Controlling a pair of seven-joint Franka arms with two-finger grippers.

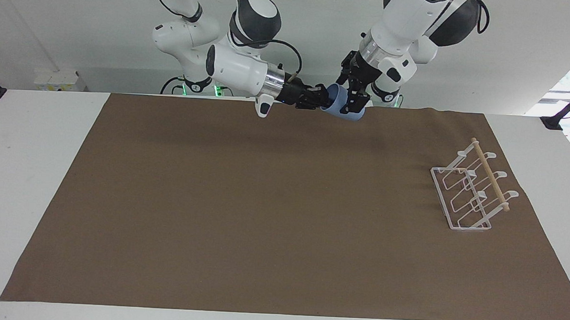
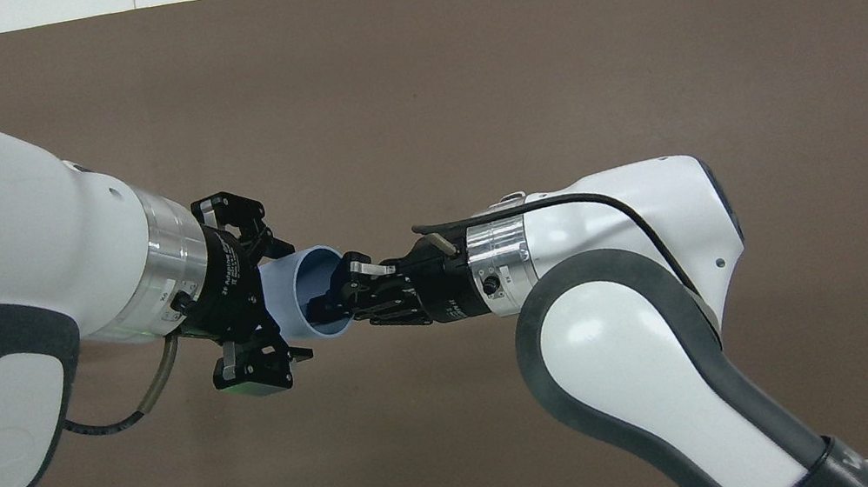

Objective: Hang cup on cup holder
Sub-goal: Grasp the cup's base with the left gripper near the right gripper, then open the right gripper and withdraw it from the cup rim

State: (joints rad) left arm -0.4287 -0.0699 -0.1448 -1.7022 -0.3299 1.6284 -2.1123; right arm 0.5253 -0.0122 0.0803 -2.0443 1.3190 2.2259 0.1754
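Right gripper (image 2: pixel 341 292): clenched on the rim of the cup, one finger inside the mouth, one outside the wall; wrist lying almost level, pointing toward the left arm's end of the desk.
Right arm: comes in from its own base, elbow bent, forearm stretched sideways in the air above the middle of the desk.
Left gripper (image 2: pixel 268 306): released, jaws spread wide, one finger either side of the cup's tapered base end; whether the fingers touch the wall, I cannot tell.
Left arm: reaching in and down from its base, wrist angled toward the right gripper, so the two grippers face each other with the cup between them.
Cup (image 1: pixel 341 106): light-blue tumbler, held on its side in mid-air, mouth toward the right gripper, base end inside the left gripper's open jaws; it's over the brown mat near the middle of the desk.
Cup holder (image 1: pixel 471 191): white wire rack with a wooden dowel on top, standing on the mat at the left arm's end of the desk, well apart from both grippers, no cup on it.
Brown mat (image 1: pixel 263 217): covers most of the desk.
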